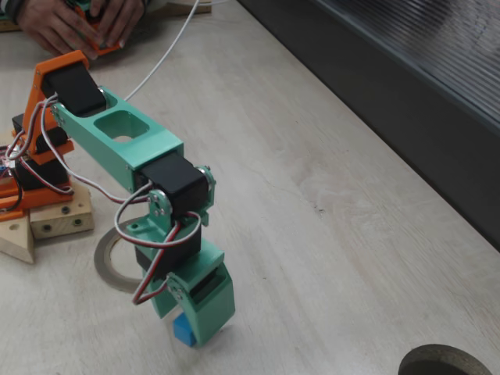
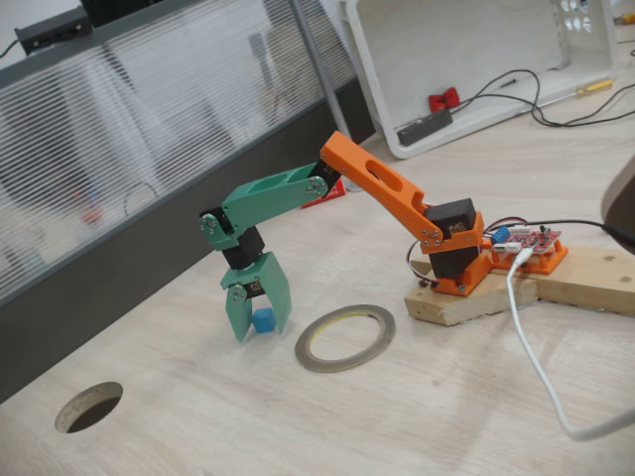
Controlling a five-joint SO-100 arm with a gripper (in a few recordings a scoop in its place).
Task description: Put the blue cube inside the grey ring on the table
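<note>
The blue cube [image 2: 263,319] sits between the two green fingers of my gripper [image 2: 260,330], which points straight down at the pale wood-grain table [image 2: 417,416]. The fingers are wide open on both sides of the cube, and its underside is at or just above the tabletop. In the other fixed view the cube [image 1: 183,330] peeks out under the green jaw of the gripper [image 1: 190,337]. The grey ring [image 2: 310,355] lies flat a short way right of the gripper, apart from it. In the first fixed view the ring [image 1: 104,262] is partly hidden behind the arm.
The arm's orange base is bolted to wooden blocks [image 2: 466,302]. A white cable [image 2: 536,372] runs across the table. A round hole [image 2: 89,407] is cut in the tabletop. A person's hands [image 1: 78,23] rest at the far edge. A dark ribbed wall [image 1: 406,70] borders the table.
</note>
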